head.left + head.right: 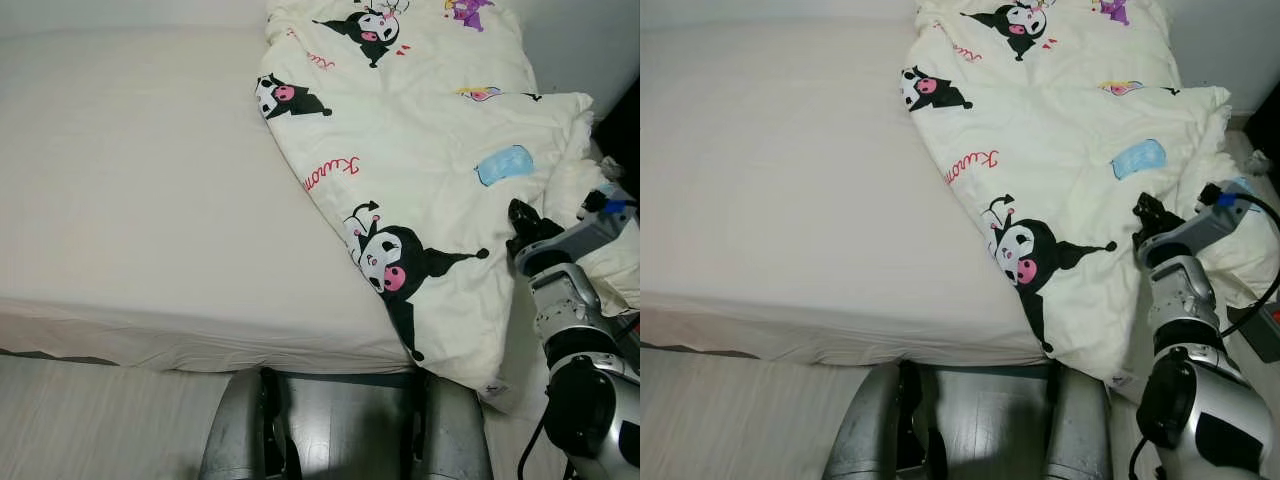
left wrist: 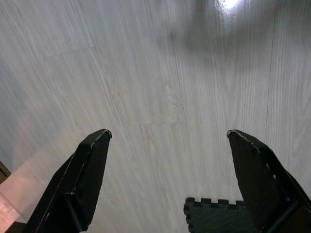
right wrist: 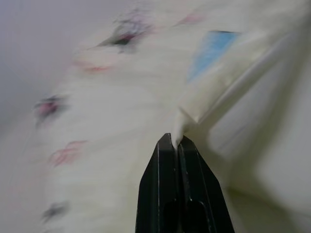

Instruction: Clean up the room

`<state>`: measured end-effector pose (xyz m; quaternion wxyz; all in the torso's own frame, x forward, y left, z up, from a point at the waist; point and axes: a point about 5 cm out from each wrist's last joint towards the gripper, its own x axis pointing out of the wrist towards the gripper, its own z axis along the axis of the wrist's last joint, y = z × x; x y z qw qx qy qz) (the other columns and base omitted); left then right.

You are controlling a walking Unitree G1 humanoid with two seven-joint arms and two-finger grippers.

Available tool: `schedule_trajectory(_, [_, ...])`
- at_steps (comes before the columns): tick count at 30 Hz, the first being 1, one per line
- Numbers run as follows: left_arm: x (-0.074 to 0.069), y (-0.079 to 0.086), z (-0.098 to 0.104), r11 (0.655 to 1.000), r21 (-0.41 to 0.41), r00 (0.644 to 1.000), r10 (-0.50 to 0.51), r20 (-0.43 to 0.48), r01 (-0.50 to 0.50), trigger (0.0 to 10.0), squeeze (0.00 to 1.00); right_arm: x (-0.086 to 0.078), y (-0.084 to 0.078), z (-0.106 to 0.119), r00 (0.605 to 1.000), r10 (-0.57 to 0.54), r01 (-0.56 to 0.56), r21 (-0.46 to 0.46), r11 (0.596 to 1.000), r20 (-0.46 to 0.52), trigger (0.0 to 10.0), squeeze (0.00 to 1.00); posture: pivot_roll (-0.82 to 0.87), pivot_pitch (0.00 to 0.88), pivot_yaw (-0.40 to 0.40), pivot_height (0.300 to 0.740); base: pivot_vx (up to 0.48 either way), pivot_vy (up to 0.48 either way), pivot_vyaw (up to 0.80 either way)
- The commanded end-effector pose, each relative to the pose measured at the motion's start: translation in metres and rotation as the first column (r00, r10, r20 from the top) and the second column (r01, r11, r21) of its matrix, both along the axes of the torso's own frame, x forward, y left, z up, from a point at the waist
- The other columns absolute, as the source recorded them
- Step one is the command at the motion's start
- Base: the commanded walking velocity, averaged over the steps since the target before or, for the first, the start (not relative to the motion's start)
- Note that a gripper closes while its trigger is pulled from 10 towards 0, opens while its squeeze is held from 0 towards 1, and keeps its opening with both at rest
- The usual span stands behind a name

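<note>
Cream cotton quilt (image 1: 420, 170), printed with black-and-pink cartoon figures, red script and a pale blue patch; lies rumpled over the right half of the bed (image 1: 130, 180), long axis running from the head end toward the robot, near corner drooping off the foot edge.

Left eye view: bare off-white mattress sheet occupies the bed's left half. Right tool (image 1: 520, 222) raised at the quilt's right-hand border, just below the blue patch; right arm plainly the nearer one.

Right eye view: same layout. Quilt lies leftward and ahead of the right tool (image 1: 1148, 215); spreading it would, by judgement, mean drawing the edge leftward across the bare sheet. Pale wall behind the bed; light wood-grain floor (image 1: 730, 420) at its foot.

Left wrist view: left tool (image 2: 167, 145) released, fingers spread wide, hanging over pale plank floor; corner of a dark interlocking foam mat (image 2: 214, 216) beneath.

Right wrist view: right tool clenched on a pinched fold of the quilt's edge (image 3: 181, 124); background blurred.
</note>
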<state>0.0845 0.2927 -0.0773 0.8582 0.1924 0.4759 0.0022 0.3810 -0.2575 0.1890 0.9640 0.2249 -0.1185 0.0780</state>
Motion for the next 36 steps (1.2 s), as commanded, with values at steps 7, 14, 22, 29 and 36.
schedule_trajectory(7, [-0.006,-0.003,-0.006,1.0,0.002,0.998,0.031,-0.047,-0.031,10.0,0.0,-0.017,0.154,-0.016,0.695,0.719,-0.7,-0.218,0.68,0.015,0.0,0.0,0.13,0.295,0.066,0.546,0.0,0.0,0.0])
schedule_trajectory(14, [0.001,-0.012,-0.01,0.999,-0.003,0.998,0.041,-0.051,-0.041,10.0,0.0,-0.102,0.252,-0.066,0.146,0.97,-0.949,-0.304,0.081,-0.197,0.0,0.0,0.1,0.263,0.048,0.546,0.0,0.0,0.0])
schedule_trajectory(22, [-0.002,-0.016,-0.013,0.998,-0.004,0.996,0.057,-0.07,-0.058,10.0,0.0,-0.123,0.279,-0.095,0.118,0.956,-0.955,-0.294,0.035,-0.268,0.0,0.0,0.09,0.246,0.028,0.546,0.0,0.0,0.0])
schedule_trajectory(29, [-0.006,-0.02,-0.016,0.998,-0.007,0.994,0.066,-0.087,-0.067,10.0,0.0,-0.107,0.286,-0.086,0.295,0.921,-0.935,-0.277,0.223,-0.253,0.0,0.0,0.07,0.237,0.011,0.546,0.0,0.0,0.0])
schedule_trajectory(36, [-0.006,-0.028,-0.02,0.998,-0.017,0.993,0.063,-0.098,-0.065,10.0,0.0,-0.079,0.306,-0.036,0.469,0.881,-0.883,-0.011,0.469,-0.062,0.0,0.0,0.05,0.234,0.0,0.546,0.0,0.0,0.0])
